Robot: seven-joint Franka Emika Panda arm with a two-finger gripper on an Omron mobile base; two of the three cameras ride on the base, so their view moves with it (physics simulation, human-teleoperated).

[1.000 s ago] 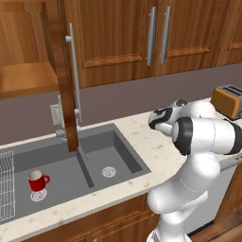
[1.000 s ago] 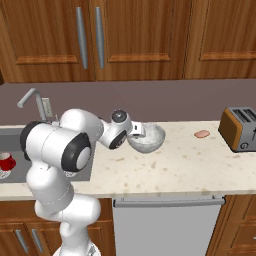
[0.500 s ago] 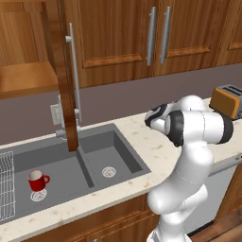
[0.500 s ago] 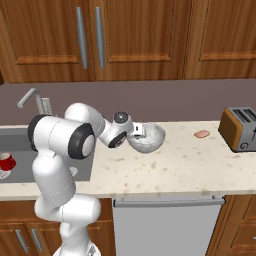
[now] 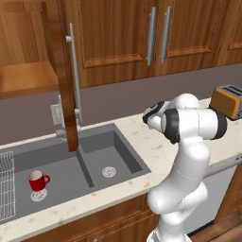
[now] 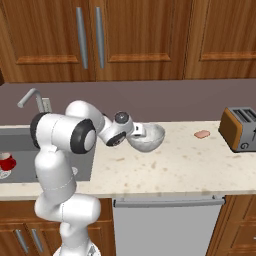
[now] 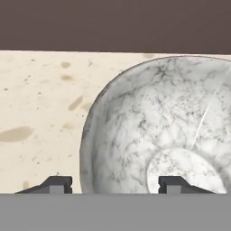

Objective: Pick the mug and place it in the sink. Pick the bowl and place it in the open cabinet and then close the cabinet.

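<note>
- Bowl (image 6: 147, 138) on the counter (image 6: 165, 170), right of the sink (image 5: 94, 163).
- Gripper (image 7: 115, 185) partly open, fingertips straddling the bowl's near rim; grip not confirmed.
- Likely stiff, smooth, slippery, breakable: pinch the rim wall.
- Mug (image 5: 37, 180) in the sink.

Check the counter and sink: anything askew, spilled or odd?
Nothing spilled or damaged. The bowl sits on the counter, the gripper straddling its rim. The mug stands upright in the sink. A small pink item lies near the toaster.
</note>
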